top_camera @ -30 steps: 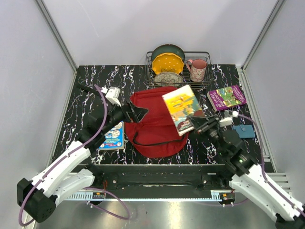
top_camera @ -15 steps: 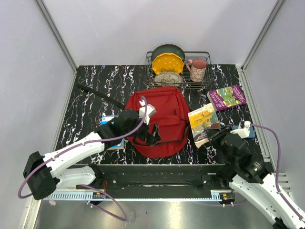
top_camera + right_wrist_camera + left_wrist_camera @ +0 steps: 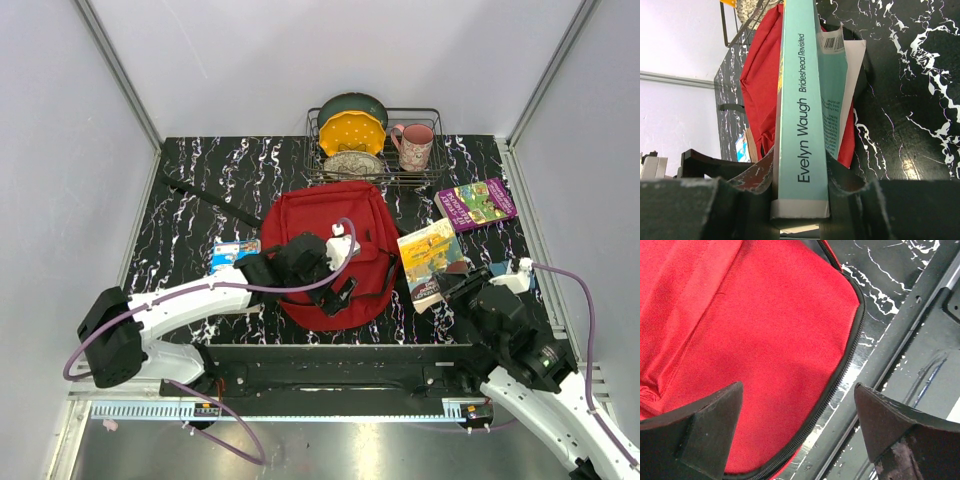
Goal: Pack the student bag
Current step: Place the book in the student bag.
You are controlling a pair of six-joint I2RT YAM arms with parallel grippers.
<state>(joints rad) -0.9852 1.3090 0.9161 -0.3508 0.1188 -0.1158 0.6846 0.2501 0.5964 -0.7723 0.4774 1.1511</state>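
Observation:
The student bag is a red backpack lying flat in the middle of the table, its black zipper curving round its near edge. My left gripper hovers open over that near edge, with red fabric, zipper and the table's front edge under its fingers. My right gripper is shut on a book just right of the bag. In the right wrist view the book's teal spine stands upright between the fingers, with the red bag behind it.
A wire dish rack with plates and a pink mug stands at the back. A purple book lies at the right, a blue booklet left of the bag. A black strap trails to the back left.
The bag, bunched up a second ago, now lies flat. My left arm has swung right over its near edge. My right gripper has carried the book from above the bag down to its right.

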